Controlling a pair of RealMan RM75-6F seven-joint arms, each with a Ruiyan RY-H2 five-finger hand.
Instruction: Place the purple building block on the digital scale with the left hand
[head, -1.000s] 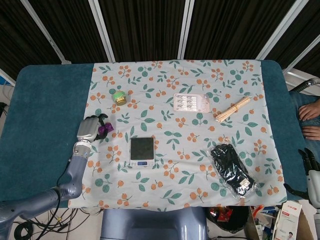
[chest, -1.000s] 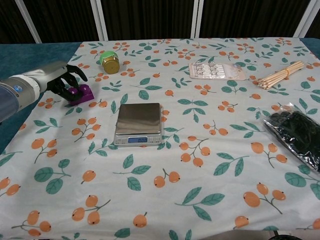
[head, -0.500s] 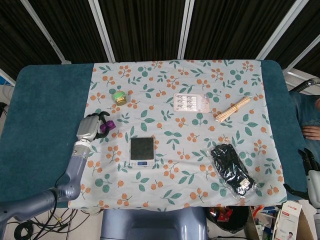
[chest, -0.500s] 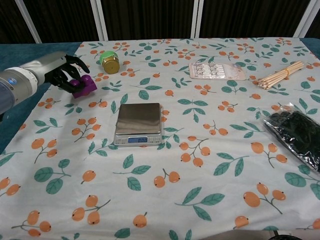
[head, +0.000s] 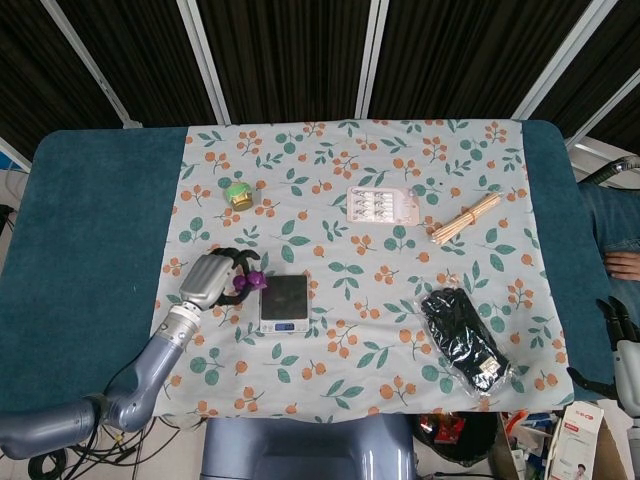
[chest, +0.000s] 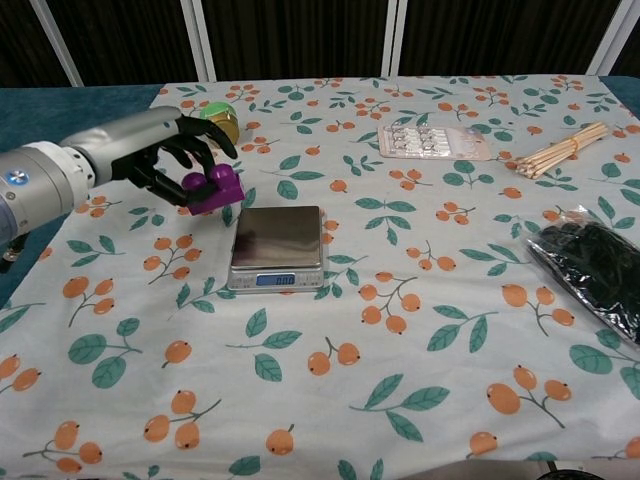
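The left robot hand (chest: 170, 160) holds the purple building block (chest: 214, 188) in its dark fingertips (chest: 190, 180), the fingers curled around the block's near side while the block's studded top stays visible. In the chest view the block hangs above the cloth, just left of the digital scale (chest: 278, 246) and not touching it. The head view shows the same left robot hand (head: 212, 279) with the block (head: 251, 283) right beside the scale's left edge (head: 283, 303); the grey forearm runs down toward the lower left corner of the picture.

The scale sits flat on the floral tablecloth (head: 340, 340), its steel platform bare and its small blue display facing the robot. Behind the hand, partly hidden by the fingers in the chest view, stands a small jar with a green lid (head: 238, 194). Further right on the cloth lie a blister pack of tablets (chest: 426, 141) and a bundle of wooden sticks (chest: 560, 150), well apart from the scale. A black item in a clear plastic bag (chest: 598, 268) lies near the right edge. The cloth covers a bench with a teal surface (head: 90, 230).

The right robot hand (head: 622, 340) shows only as dark fingers at the far right edge of the head view, off the bench; I cannot tell how far it is open.
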